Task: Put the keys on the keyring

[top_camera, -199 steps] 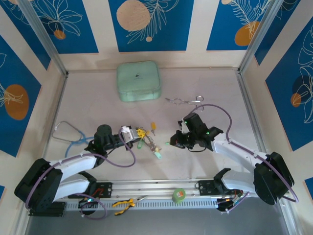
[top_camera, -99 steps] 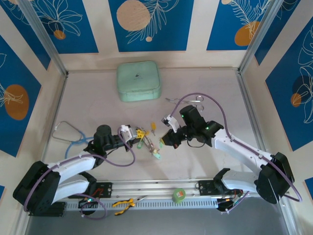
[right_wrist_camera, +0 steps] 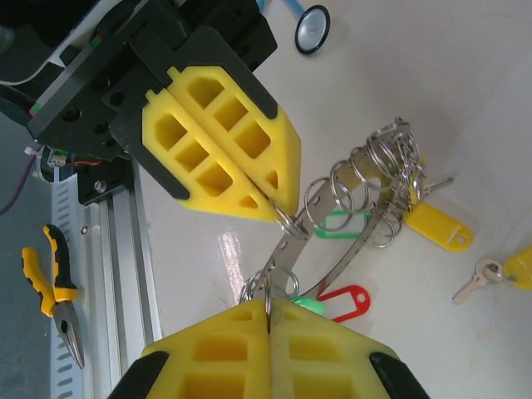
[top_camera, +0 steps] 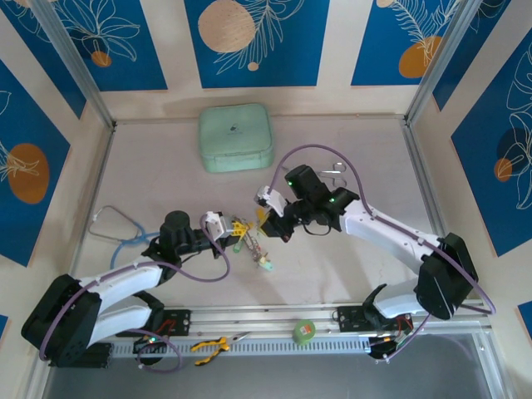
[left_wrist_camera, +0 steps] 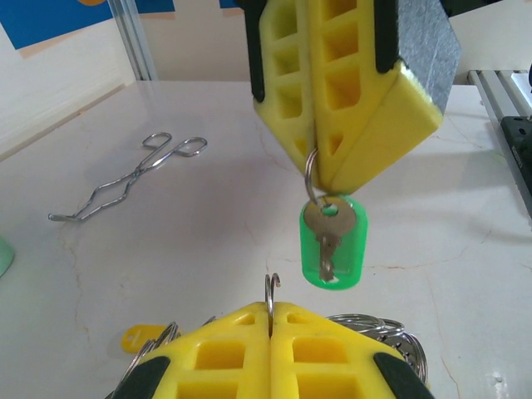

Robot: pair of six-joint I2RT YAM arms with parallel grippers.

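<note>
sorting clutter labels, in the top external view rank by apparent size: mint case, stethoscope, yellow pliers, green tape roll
1. mint case
2. stethoscope
3. yellow pliers, longer but thinner than the roll
4. green tape roll
The last two look close, so their order is unsure.

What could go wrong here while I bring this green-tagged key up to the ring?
1. The right gripper pinches only the thin loop above the green-tagged key. The key dangles and may swing or slip out.
2. The left gripper holds the keyring by a thin edge, so a push could twist it loose.
3. Both sets of fingers sit close together and could collide.
</note>
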